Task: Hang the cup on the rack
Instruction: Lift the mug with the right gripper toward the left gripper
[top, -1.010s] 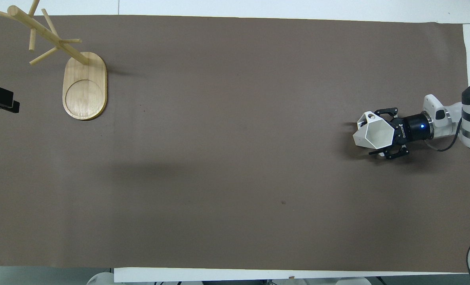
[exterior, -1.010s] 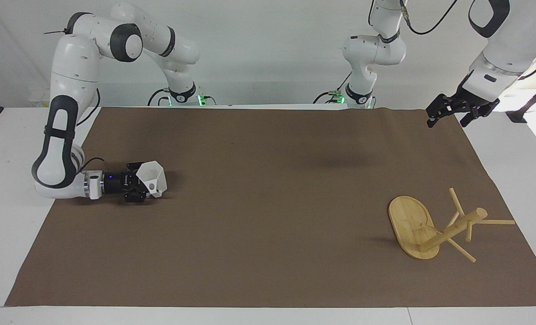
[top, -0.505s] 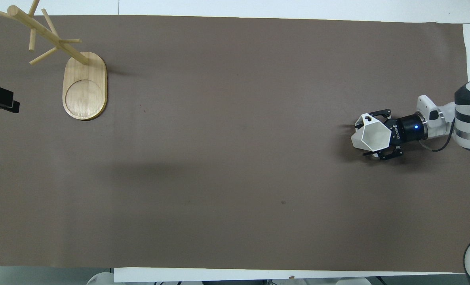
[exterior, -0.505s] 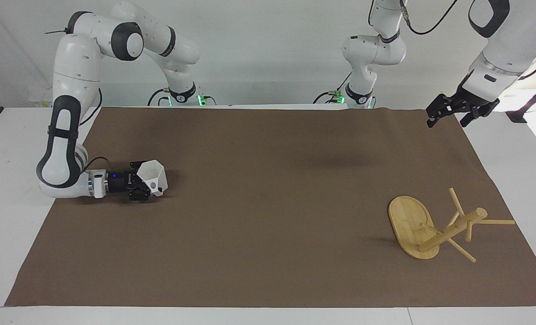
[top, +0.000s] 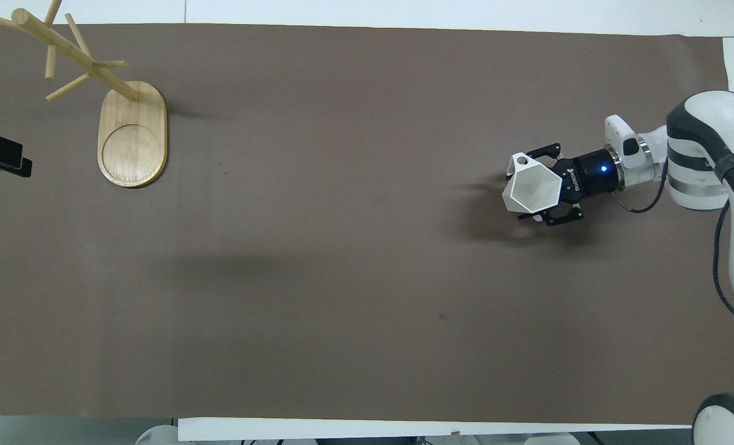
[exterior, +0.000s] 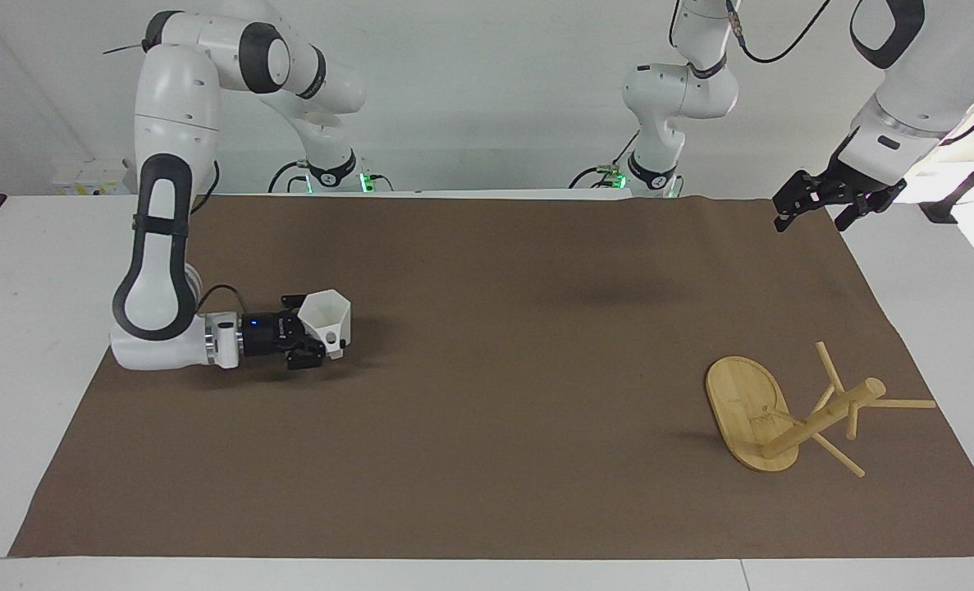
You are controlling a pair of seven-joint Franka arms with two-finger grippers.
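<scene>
Right gripper (exterior: pixel 316 338) clamped on cup (exterior: pixel 328 322), just off the table at the right arm's end. Left gripper (exterior: pixel 819 201) spread wide, empty, waiting over the mat's corner. Rack (exterior: pixel 782 414) upright at the left arm's end, well apart. Best carried level and slowly, handle (top: pixel 522 162) turned toward a peg (exterior: pixel 903 403), then threaded on before release.

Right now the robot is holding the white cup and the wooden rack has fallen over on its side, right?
Not quite. The right gripper does hold the cup, but the rack stands upright on its base; the overhead view shows this.
</scene>
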